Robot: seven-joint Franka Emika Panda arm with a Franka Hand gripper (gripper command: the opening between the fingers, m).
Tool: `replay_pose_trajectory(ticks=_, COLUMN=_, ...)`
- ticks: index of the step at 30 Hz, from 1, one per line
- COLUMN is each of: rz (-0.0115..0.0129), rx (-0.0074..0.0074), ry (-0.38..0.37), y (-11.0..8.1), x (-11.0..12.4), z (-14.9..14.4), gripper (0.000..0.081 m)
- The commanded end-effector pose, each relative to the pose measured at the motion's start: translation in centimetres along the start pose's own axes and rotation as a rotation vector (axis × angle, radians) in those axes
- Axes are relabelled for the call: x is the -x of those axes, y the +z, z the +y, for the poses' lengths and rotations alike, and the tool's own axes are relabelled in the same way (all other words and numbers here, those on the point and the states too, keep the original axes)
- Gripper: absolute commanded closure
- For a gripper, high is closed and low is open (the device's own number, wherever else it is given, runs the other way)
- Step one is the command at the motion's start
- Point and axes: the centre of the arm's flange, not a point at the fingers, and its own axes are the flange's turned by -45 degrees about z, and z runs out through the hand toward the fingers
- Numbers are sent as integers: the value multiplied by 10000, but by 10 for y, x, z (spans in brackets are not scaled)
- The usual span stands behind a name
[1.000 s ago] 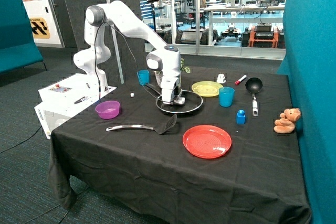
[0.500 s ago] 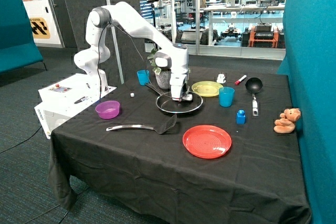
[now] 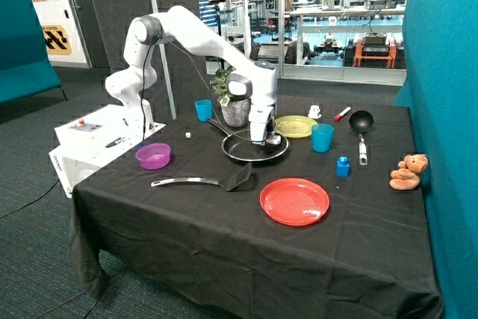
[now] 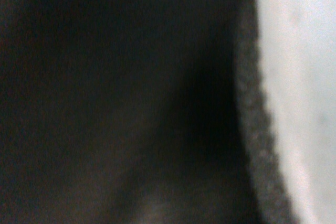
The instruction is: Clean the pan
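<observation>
Status of work: my gripper (image 3: 267, 140) is down inside the pan (image 3: 254, 147), at the side of the bowl nearest the yellow plate (image 3: 294, 125). Something pale shows at its tip against the pan's edge; I judge it to be a cleaning pad, but I cannot confirm this. The wrist view gives only a dark surface beside a pale, rough-edged mass, very close, consistent with a sponge pressed low over the pan. I cannot tell whether my fingers are wide, narrow or closed on anything.

Progress: I judge the wiping to be under way, not finished. No dirt or cleaned patch can be made out in the pan, so how much is left cannot be graded from here.

Location: the pan sits flat on the black tablecloth (image 3: 224, 237), near mid-table, between the blue cup (image 3: 203, 110) and the yellow plate, behind the slotted spatula (image 3: 205, 181).

Orientation: the long axis runs from bowl to handle; the handle points away from the camera towards the blue cup and the plant pot (image 3: 234, 110)
</observation>
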Motion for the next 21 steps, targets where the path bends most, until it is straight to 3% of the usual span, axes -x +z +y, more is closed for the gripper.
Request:
replay_pose_trajectory(ticks=1, rz=-21, rx=-64, ry=417, y=-3, x=-6, z=28, gripper=808)
replay_pose_trajectory(ticks=21, rz=-23, rx=-63, ry=1039, y=-3, x=19, z=72, gripper=808)
